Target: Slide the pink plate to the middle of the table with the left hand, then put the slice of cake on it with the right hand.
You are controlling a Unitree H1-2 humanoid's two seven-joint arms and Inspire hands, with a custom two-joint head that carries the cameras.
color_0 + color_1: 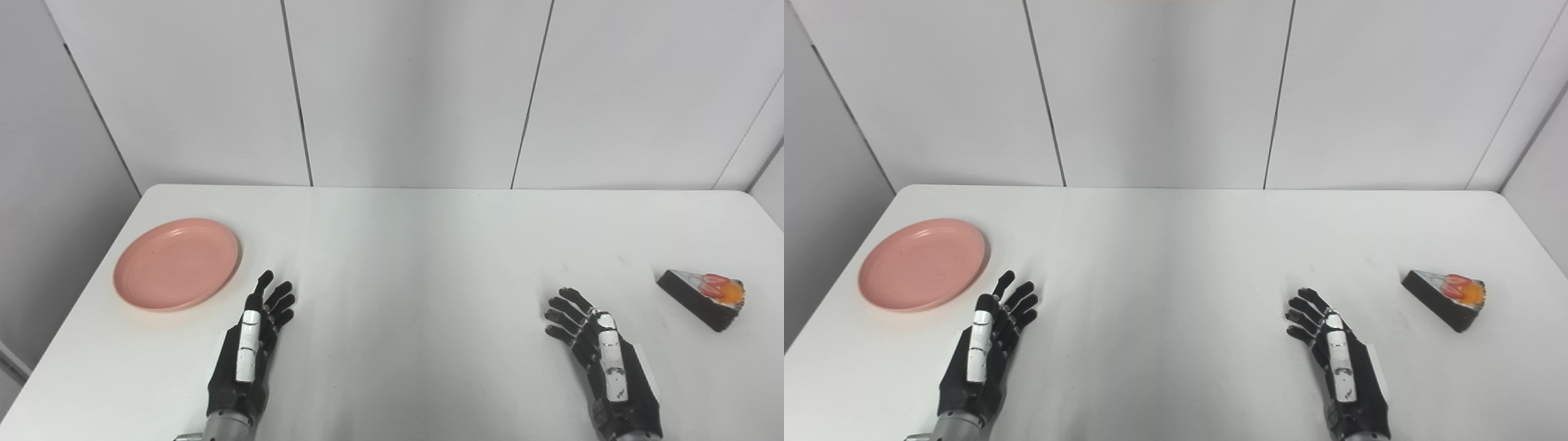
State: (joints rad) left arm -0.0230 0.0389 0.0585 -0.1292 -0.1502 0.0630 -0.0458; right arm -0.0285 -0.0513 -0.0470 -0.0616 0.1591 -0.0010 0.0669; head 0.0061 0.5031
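A round pink plate [176, 263] lies flat on the white table [416, 257] near its left edge, with nothing on it. A wedge of dark cake [703, 298] with red and orange fruit on top sits near the right edge. My left hand [248, 352] rests just right of the plate and a little nearer to me, open, fingers spread and pointing away, not touching the plate. My right hand [603, 361] is open too, well left of the cake and apart from it.
Grey panelled walls [404, 92] stand close behind the table and on both sides. The table's left edge runs close beside the plate, and its right edge lies just beyond the cake.
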